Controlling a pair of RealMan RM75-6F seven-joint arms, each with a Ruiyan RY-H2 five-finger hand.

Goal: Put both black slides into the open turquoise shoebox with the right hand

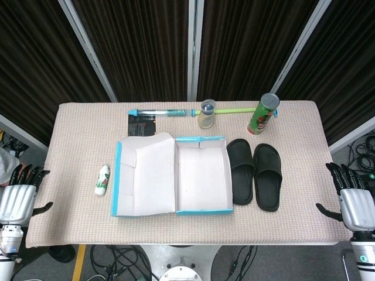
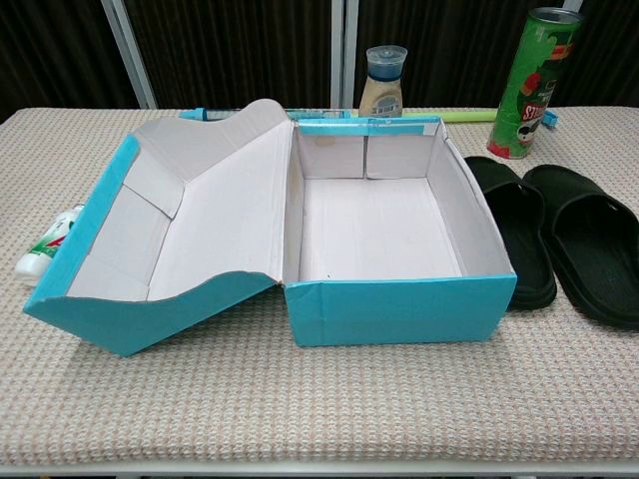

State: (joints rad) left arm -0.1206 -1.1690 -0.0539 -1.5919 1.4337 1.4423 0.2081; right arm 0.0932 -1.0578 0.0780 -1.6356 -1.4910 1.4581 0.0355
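Note:
Two black slides lie side by side on the table, just right of the box: the nearer one almost touches the box wall, the other lies to its right. The turquoise shoebox stands open and empty, with its lid folded out to the left. My right hand hangs open off the table's right edge, well apart from the slides. My left hand hangs open off the left edge. Neither hand shows in the chest view.
A green can stands behind the slides. A small jar, a long tube, a green stick and a black card lie at the back. A white bottle lies left of the lid.

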